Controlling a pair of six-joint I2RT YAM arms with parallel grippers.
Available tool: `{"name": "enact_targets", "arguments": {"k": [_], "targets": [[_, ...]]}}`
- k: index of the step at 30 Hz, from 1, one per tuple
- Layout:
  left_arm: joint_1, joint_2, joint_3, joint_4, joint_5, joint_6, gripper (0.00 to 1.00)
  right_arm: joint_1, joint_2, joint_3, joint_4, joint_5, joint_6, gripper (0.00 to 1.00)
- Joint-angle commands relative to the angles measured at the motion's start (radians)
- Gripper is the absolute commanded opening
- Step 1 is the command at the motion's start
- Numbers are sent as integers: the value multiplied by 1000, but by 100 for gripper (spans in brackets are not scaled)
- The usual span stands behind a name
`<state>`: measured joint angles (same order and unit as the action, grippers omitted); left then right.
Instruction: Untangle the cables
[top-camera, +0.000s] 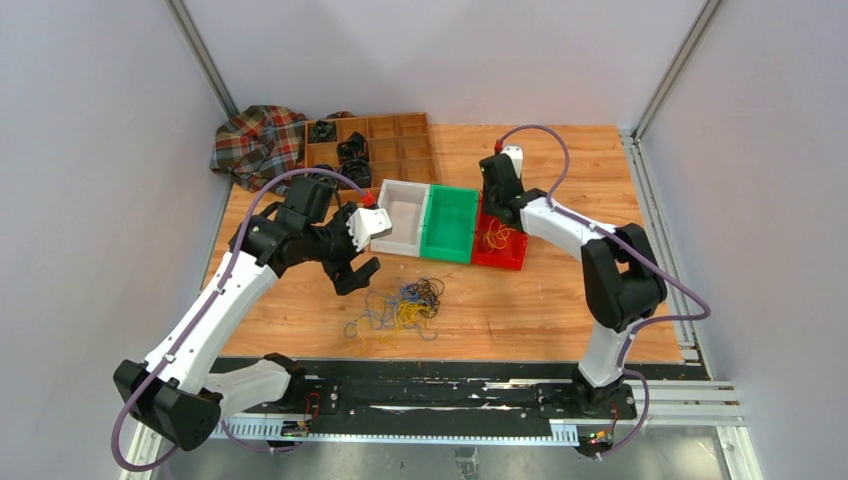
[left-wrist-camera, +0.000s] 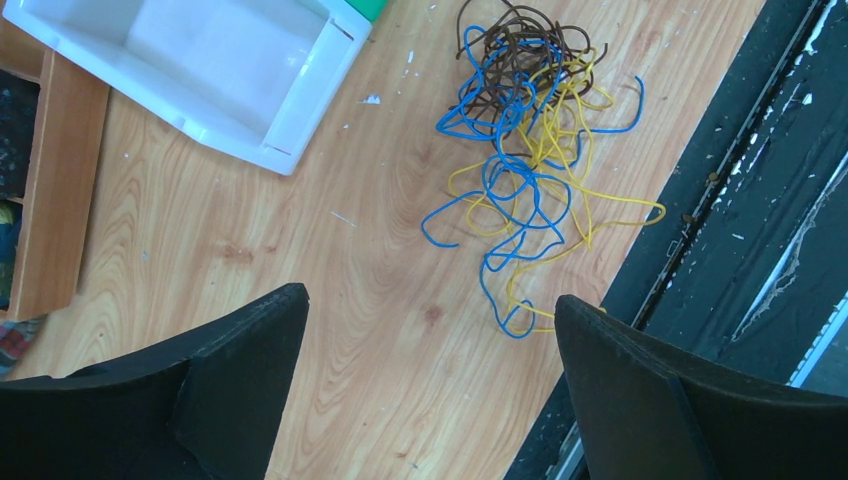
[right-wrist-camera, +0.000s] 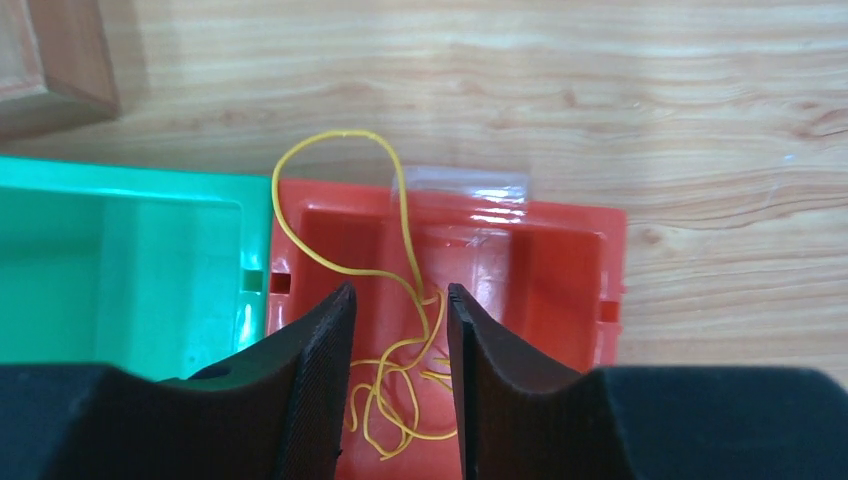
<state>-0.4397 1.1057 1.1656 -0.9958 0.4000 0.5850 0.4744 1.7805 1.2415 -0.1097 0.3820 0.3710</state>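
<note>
A tangle of thin blue, yellow and dark cables (top-camera: 405, 305) lies on the wooden table near its front edge; the left wrist view shows the same cables (left-wrist-camera: 520, 150) as loose overlapping loops. My left gripper (top-camera: 352, 262) hovers just left of and above the pile, and in its own view the left gripper (left-wrist-camera: 430, 296) is wide open with bare wood between its fingers. Over the red bin (right-wrist-camera: 560, 270), my right gripper (right-wrist-camera: 400, 290) points down with its jaws apart. Several yellow cables (right-wrist-camera: 400, 400) lie in that bin below the jaws. One yellow loop (right-wrist-camera: 300, 190) hangs over the rim.
A white bin (top-camera: 400, 215), a green bin (top-camera: 450, 225) and the red bin (top-camera: 510, 255) stand side by side mid-table. Behind them are a wooden compartment tray (top-camera: 385, 140) and a plaid cloth (top-camera: 255, 140). A black rail (top-camera: 450, 385) runs along the near edge.
</note>
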Motion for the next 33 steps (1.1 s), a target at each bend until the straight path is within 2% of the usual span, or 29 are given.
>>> {"name": "enact_targets", "arguments": {"k": [1,4,9,10,22,33], "targets": [[6,-16,7,16,9,13,98,-27,53,34,-10,-35,-34,38],[5,-12,11,16,10,12,98,-36,73,29,14,-47,-38,31],[6,-10,11,15,4,10,98,-42,70,-2,27,-29,-24,3],[5,-10,12,16,3,10,98,-43,60,-23,36,-23,-13,1],[5,-19,23,16,16,-7,98,-42,-101,-191,-1,-105,90,1],[5,-29,23,17,19,-7,97,-25,-137,-200,-57,-178,55,1]]}}
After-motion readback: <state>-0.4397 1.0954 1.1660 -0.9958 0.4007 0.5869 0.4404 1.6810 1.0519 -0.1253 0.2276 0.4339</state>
